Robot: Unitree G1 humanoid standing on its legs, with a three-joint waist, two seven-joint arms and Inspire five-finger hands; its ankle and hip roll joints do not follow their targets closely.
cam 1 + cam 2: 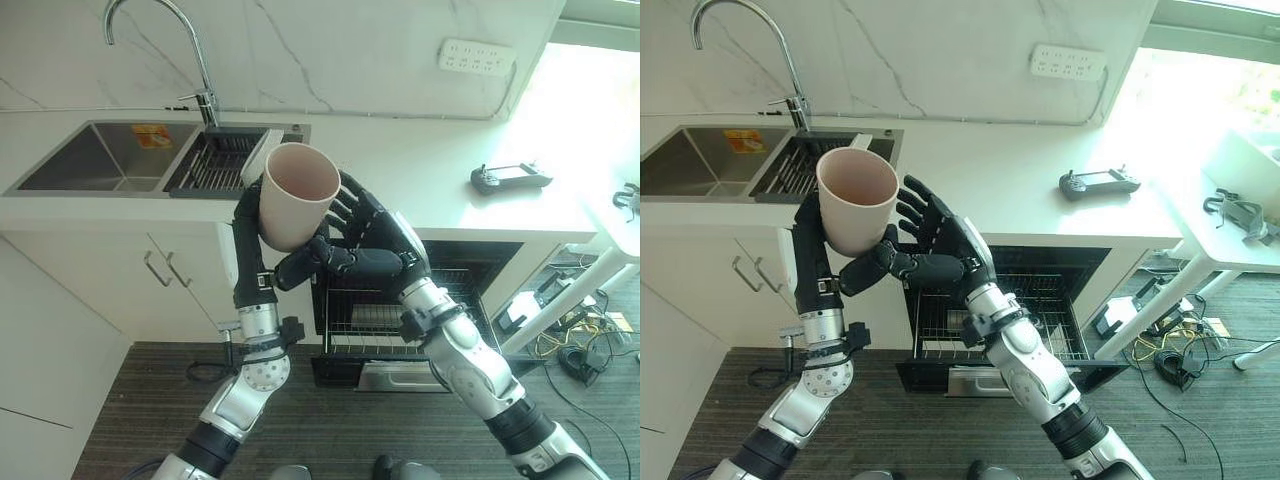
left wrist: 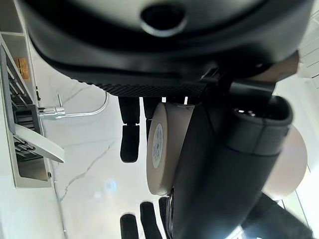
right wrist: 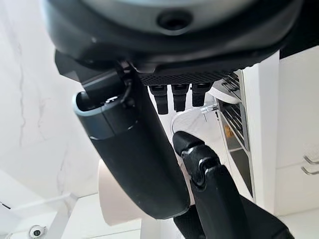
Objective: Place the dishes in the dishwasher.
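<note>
One cup [image 1: 297, 193] upright, left hand [image 1: 247, 232] curled round it, fingers partly hidden; right hand [image 1: 368, 228] spread beside, thumb touching cup.

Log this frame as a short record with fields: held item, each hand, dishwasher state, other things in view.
held item: pale pink plastic cup, upright, above the counter edge
left hand: fingers curled round the cup
right hand: fingers spread beside the cup, thumb on its lower side
dishwasher: open, black wire rack pulled out
other: steel sink, chrome faucet, black remote controller on the white counter

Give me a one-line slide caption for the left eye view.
Left hand holds a pink cup upright while the open right hand reaches for it above the open dishwasher.
</note>
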